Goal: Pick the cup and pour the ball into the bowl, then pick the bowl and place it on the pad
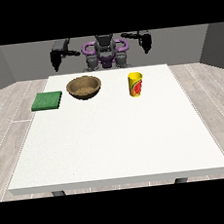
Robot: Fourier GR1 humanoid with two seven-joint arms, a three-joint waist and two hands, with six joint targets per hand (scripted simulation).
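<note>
A: Where's each robot hand rn?

B: Both raised, up near the robot's shoulders, far back behind the surface's far edge. The robot hand at the view's left (55,59) hangs down from its forearm; the robot hand at the view's right (145,44) does too. Neither touches anything. Fingers too small to read, so open vs clenched: can't tell for either.

A: And the task things?

B: The yellow cylindrical cup w/ a red mark on its side (136,84) stands upright on the large white surface (117,143), below and a bit inward of the robot hand at the view's right, well apart from it. Ball isn't visible; the cup's inside can't be seen.

A: Bowl?

B: The round brown wooden-looking bowl (84,87) sits upright, below and inward of the robot hand at the view's left, also well apart. Lies between the two hands' lines, closer to the left-side one.

A: Pad?

B: The flat green square pad (47,100) lies at the surface's edge, below and outward of that same robot hand, near the bowl but not touching it. Cup and bowl are apart too.
</note>
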